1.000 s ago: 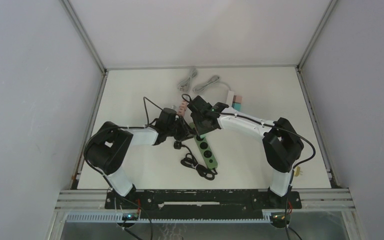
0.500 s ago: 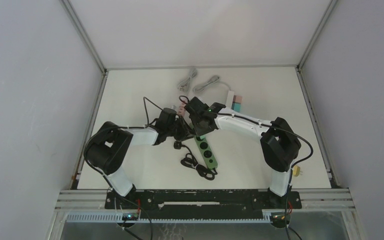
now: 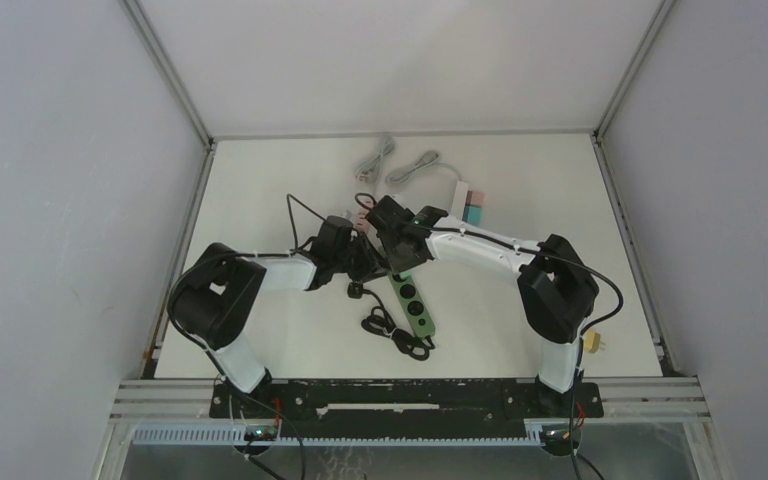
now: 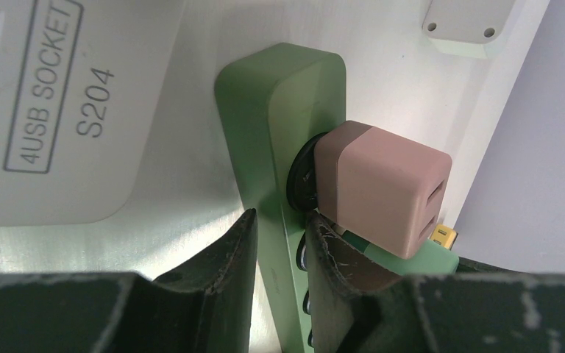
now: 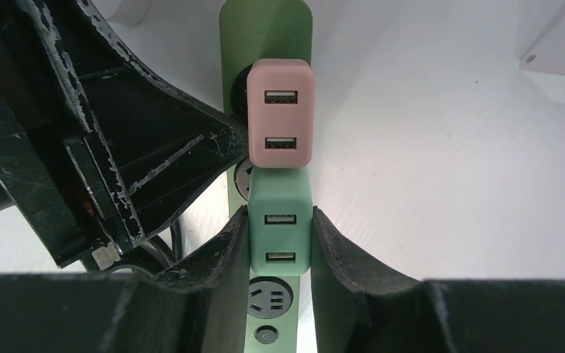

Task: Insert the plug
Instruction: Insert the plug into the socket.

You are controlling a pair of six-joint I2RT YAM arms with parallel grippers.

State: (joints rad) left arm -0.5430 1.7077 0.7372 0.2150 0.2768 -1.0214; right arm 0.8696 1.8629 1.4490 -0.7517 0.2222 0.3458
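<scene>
Now both grips sit close together

Firmly the right gripper [image 5: 280,237] clamps the mint-green two-port USB charger plug [image 5: 280,217] against the long green plastic power strip [image 5: 265,29], touching the pink charger cube [image 5: 280,121] (seated in the end socket). The left gripper [image 4: 280,239] rests by the strip, fingers narrow.

White desk [image 3: 260,200] seen from above, enclosed by plain pale grey panels: left wall [image 3: 60,200], back wall [image 3: 400,60] and right wall [image 3: 730,200]. Silver metal struts [image 3: 167,70] run along the corners, and a metal rail [image 3: 660,395] crosses the near edge. The light is soft and even.
</scene>
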